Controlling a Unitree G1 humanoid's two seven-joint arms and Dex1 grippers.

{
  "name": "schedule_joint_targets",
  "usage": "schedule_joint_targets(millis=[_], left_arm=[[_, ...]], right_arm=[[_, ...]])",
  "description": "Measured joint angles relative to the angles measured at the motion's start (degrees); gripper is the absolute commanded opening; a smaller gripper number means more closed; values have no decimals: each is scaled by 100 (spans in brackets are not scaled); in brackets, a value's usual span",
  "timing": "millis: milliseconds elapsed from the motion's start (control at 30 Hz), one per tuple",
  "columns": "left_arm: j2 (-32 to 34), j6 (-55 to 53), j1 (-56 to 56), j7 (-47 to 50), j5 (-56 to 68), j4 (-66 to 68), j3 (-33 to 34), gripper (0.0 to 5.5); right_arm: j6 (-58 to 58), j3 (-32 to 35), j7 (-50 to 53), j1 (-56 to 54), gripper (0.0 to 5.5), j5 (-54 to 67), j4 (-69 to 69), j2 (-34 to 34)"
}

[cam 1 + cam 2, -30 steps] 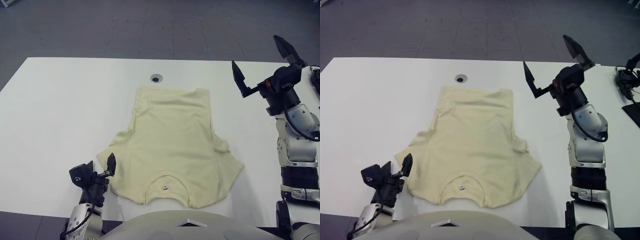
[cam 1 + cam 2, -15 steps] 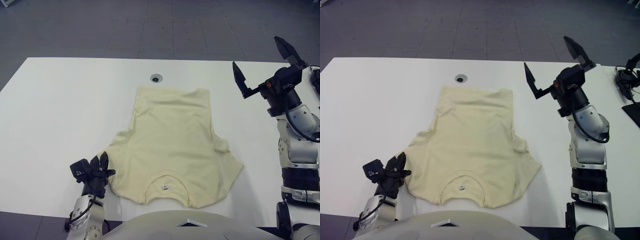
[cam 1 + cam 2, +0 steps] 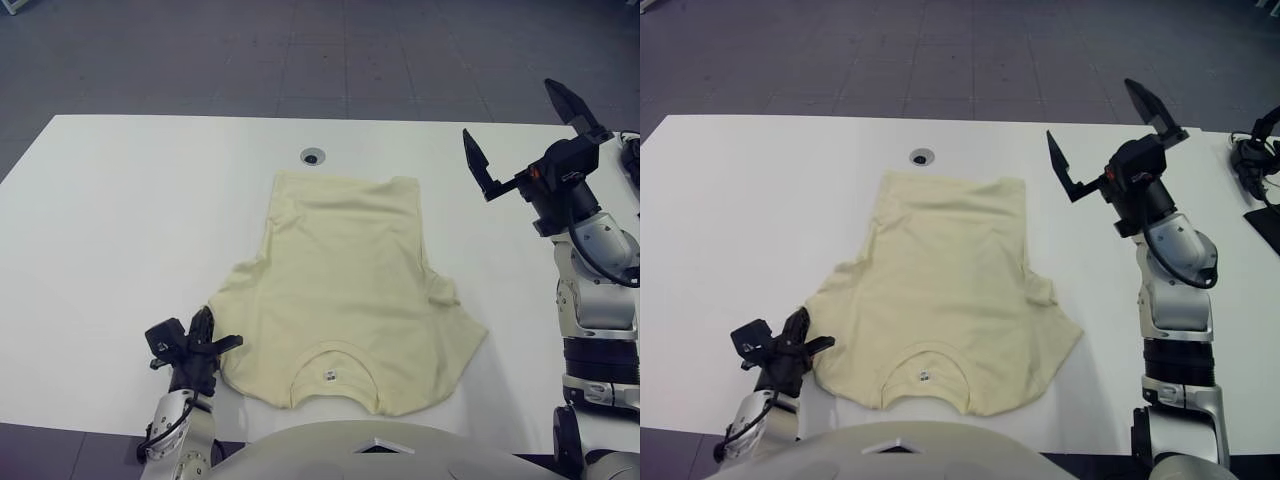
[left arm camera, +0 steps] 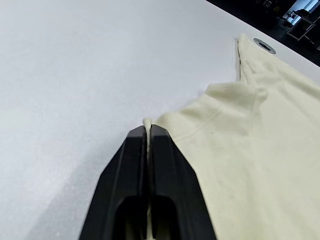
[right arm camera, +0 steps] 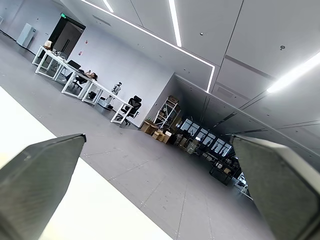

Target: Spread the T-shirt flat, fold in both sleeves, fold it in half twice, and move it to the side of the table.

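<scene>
A pale yellow T-shirt (image 3: 348,290) lies spread on the white table (image 3: 120,220), collar toward the near edge, hem toward the far side. At its near left sleeve corner, my left gripper (image 3: 212,340) is shut on the sleeve edge; the wrist view shows the cloth (image 4: 250,165) pinched between the black fingers (image 4: 131,165). The right sleeve (image 3: 455,330) lies loosely on the table. My right gripper (image 3: 525,130) is raised high above the table's far right, wide open and holding nothing.
A round metal grommet (image 3: 313,156) sits in the table just beyond the shirt's hem. Black cables (image 3: 1250,160) lie at the far right edge. Bare table stretches to the left of the shirt and on the right under the raised arm.
My left gripper went from open beside the sleeve to shut on its edge. The right gripper stays raised and open, barely shifted.
</scene>
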State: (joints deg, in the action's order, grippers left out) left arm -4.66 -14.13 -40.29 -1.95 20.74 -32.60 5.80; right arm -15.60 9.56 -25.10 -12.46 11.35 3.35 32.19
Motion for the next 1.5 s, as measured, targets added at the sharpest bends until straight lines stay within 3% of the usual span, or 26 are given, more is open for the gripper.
schedule_joint_targets(millis=[200,533,700,967,1333,1500], left_arm=[[210,432,-29,-91,-602,-224,-285,3],[1597,1134,-206,-1082,-2397,-514,-1996,3],[2122,1138,-19,-1456,-2890,-312,-2450,3],[2567,1112,255,-1672,-3260,-173,-2552,3],[2547,1113,352,-1703,-2826,-263,-2433,3],[2564,973,297,-1885,-2443,-422,-2428,92]], right_arm=[[-9,0,0,2,540,-36,-64,-21],[-135,3,-12,12,540,-65,-275,-99],[-200,2,-18,35,540,-82,-397,-103],[-234,3,-24,77,540,-82,-446,-104],[-215,171,-158,366,540,92,-435,-102],[182,236,-515,593,540,563,-255,-87]])
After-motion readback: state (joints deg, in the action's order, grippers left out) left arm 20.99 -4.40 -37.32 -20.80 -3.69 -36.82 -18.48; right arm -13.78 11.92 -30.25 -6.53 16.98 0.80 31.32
